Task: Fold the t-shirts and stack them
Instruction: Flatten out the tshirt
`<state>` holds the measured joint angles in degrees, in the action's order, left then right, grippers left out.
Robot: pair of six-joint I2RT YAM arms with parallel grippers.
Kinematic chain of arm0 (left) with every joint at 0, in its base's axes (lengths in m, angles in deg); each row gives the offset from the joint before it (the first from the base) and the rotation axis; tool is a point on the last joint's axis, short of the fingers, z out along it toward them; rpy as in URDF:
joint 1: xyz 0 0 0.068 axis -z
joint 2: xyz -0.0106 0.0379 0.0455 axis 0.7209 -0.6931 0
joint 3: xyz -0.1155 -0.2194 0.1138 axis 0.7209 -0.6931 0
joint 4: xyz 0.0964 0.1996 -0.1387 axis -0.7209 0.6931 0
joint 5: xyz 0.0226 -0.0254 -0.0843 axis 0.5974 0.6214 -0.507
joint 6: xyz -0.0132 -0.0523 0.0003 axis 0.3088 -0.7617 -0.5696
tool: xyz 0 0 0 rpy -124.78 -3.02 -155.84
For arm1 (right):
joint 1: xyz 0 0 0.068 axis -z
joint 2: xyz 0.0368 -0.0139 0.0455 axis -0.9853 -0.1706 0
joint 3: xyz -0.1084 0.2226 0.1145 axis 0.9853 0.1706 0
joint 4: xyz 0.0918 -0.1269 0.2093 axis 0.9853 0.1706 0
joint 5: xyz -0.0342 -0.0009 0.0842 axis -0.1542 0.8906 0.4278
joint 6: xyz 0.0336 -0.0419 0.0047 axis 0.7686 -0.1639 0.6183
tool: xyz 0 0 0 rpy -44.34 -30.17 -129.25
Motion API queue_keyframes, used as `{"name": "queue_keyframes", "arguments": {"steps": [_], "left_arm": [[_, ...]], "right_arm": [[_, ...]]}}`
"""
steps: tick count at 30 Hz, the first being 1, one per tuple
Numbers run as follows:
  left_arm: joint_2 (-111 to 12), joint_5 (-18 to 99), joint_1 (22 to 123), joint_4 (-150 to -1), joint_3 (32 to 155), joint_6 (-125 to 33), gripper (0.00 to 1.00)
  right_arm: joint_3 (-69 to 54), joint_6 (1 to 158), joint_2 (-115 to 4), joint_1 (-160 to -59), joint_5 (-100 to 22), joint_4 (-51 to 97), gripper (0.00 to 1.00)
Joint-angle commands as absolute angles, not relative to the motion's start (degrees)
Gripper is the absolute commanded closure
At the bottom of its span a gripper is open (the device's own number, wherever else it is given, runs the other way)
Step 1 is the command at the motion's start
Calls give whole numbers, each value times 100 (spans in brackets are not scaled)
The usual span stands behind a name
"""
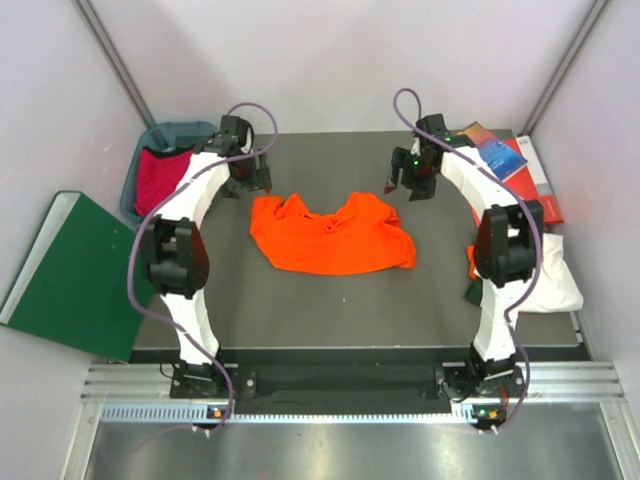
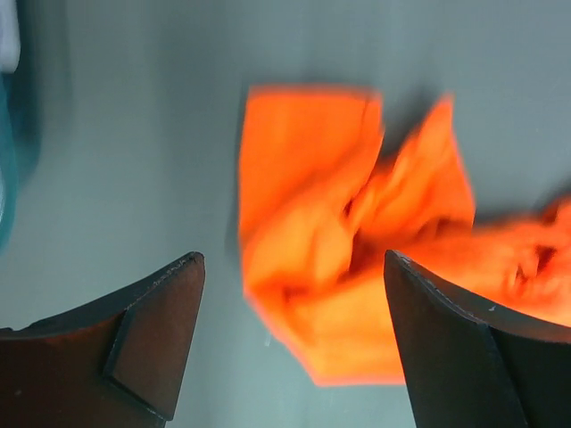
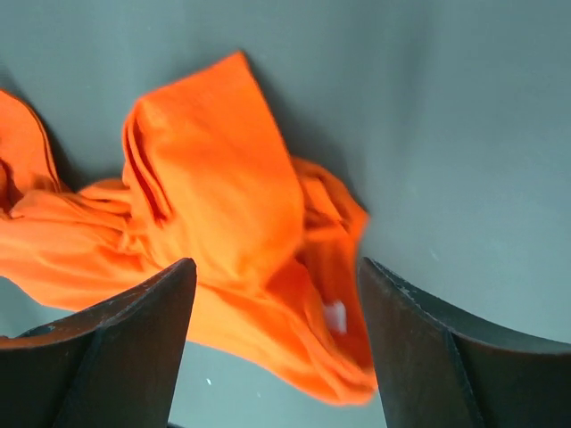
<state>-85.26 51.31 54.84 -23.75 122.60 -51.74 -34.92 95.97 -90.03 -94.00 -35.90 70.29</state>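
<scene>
From above, one bright orange t-shirt (image 1: pixel 330 238) lies crumpled in the middle of the dark table (image 1: pixel 330 315); its long axis runs left to right, and its two upper corners are turned to the far side, one near each gripper. Which end is the collar I cannot say, the cloth is too bunched. I count also one crimson t-shirt (image 1: pixel 160 177) in the teal bin (image 1: pixel 170 132) at the far left, and one white t-shirt (image 1: pixel 556 282) at the right edge. The left gripper (image 1: pixel 250 185) and the right gripper (image 1: pixel 411 186) hang just beyond the far corners, two in all.

In the left wrist view the two dark fingers (image 2: pixel 152 339) stand wide apart with nothing between them; the orange cloth (image 2: pixel 339 232) lies below, blurred, a folded corner pointing up in the picture.

In the right wrist view the fingers (image 3: pixel 116 357) are spread too and hold nothing; a folded flap of the orange shirt (image 3: pixel 214 205) lies on the table beneath.
</scene>
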Motion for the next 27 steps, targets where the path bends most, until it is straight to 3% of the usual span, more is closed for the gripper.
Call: {"name": "queue_keyframes", "arguments": {"steps": [1, 5, 27], "left_arm": [[-9459, 5057, 5483, -2423, 13238, -5137, 14], [-9882, 4907, 5483, -2247, 13565, -5155, 16], [-9979, 4890, 5483, -2510, 13161, -5111, 15]], "right_arm": [[-4900, 9418, -9978, -9933, -3075, 7285, 27], [-5930, 9136, -10629, -10512, -3224, 7771, 28], [-6072, 9101, -11043, -10725, -3251, 7763, 35]]}}
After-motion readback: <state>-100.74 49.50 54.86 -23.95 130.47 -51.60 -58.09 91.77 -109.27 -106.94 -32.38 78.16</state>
